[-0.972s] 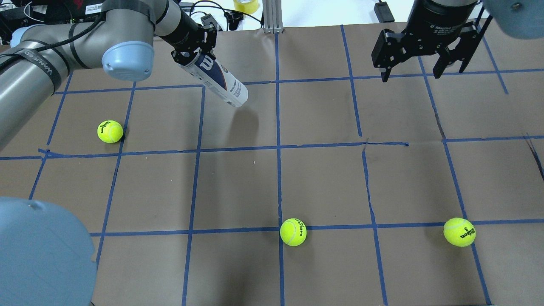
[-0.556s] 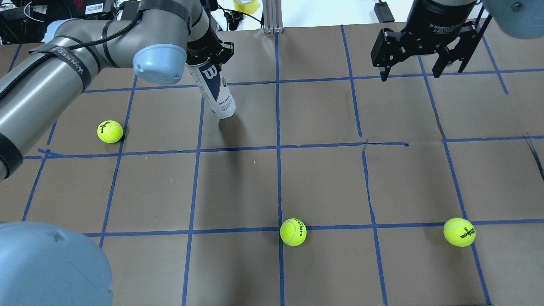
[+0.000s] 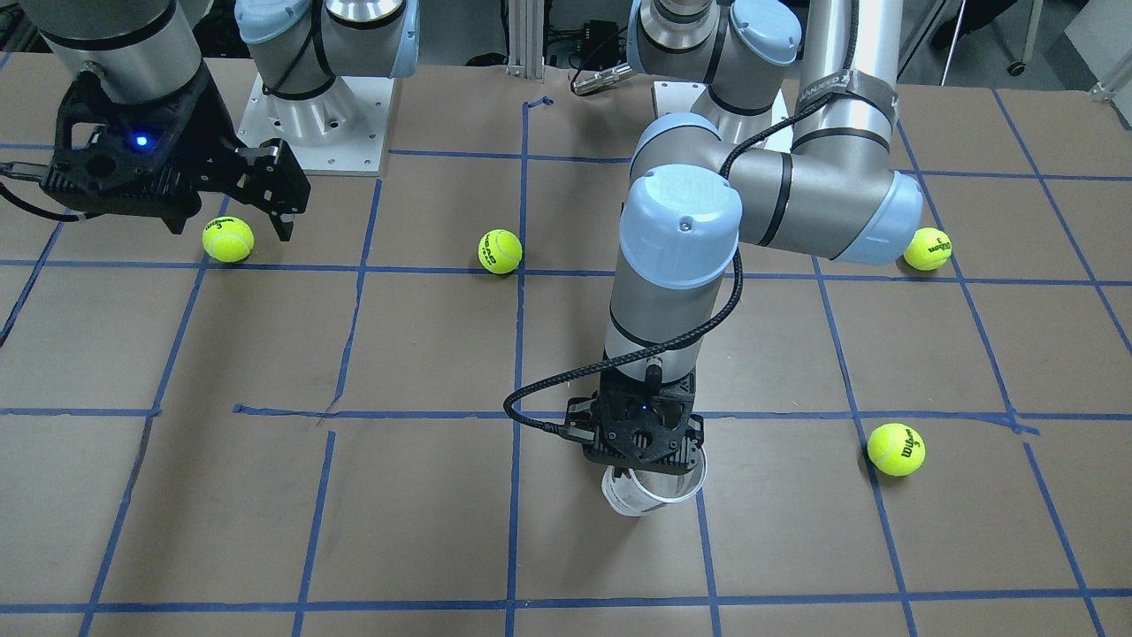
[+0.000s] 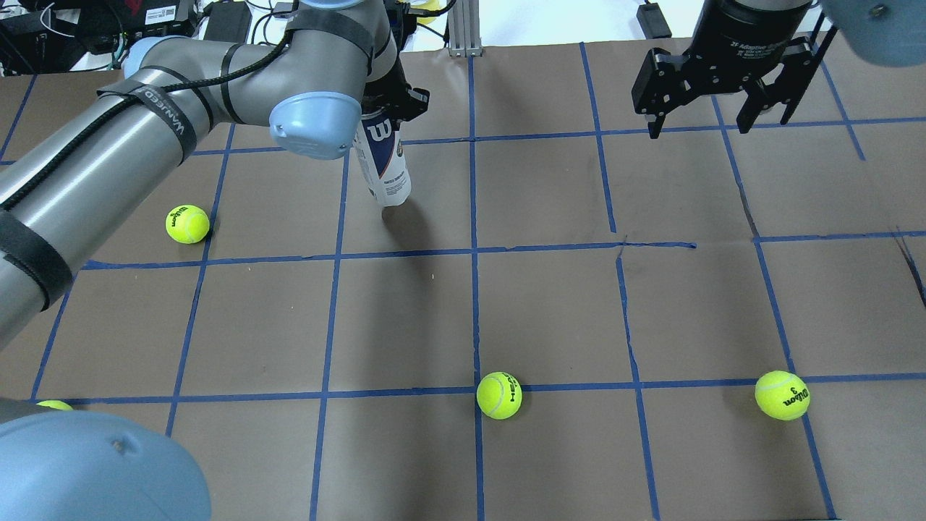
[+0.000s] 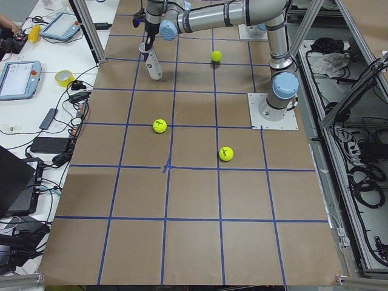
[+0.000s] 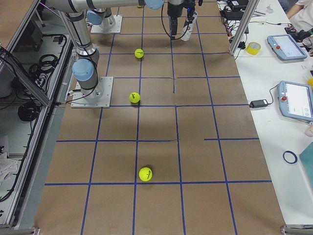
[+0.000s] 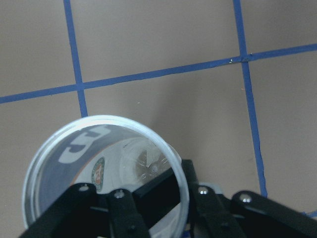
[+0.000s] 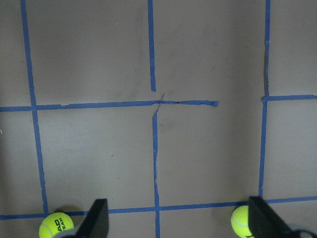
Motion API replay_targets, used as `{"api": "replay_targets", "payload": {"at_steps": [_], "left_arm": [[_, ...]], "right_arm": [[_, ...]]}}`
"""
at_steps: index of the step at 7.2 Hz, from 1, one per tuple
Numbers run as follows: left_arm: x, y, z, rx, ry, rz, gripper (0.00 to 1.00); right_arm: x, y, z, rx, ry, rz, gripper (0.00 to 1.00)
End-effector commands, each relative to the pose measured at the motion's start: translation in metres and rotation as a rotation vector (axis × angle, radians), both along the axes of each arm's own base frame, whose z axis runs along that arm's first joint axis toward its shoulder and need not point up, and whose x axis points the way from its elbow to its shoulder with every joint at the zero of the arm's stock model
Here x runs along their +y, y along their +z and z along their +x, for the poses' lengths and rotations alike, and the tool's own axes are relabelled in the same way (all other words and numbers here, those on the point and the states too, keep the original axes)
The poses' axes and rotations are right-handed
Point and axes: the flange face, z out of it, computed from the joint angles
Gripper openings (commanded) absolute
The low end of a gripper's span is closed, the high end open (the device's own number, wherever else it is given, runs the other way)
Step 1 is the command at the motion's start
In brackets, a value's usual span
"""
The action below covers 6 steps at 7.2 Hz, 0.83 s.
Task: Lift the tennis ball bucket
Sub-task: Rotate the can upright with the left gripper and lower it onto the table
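The tennis ball bucket is a clear can with a white and navy "W" label. It hangs nearly upright from my left gripper, which is shut on its open silver rim. In the front view the gripper sits over the can. The left wrist view looks down into the can, with one finger inside the rim and one outside. The can's base is close to the table; I cannot tell whether it touches. My right gripper is open and empty, high at the far right.
Several yellow-green tennis balls lie on the brown, blue-taped table: one at the left, one at front centre, one at front right. Cables and devices lie beyond the far edge.
My left arm has swung to the right. The can has turned from a steep tilt to nearly upright, its lower end moving left and towards the table. The right gripper has not moved.
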Motion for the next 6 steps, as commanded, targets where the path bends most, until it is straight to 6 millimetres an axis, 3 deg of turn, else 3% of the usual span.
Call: {"api": "replay_targets", "payload": {"at_steps": [1, 6], "left_arm": [[0.001, 0.002, -0.007, -0.023, -0.003, -0.034, 0.0], [0.002, -0.016, -0.01, -0.016, -0.008, -0.037, 0.0]], "right_arm": [[0.0, -0.001, 0.0, 0.0, 0.0, 0.002, 1.0], [0.0, -0.003, 0.0, 0.0, -0.002, 0.005, 1.0]]}}
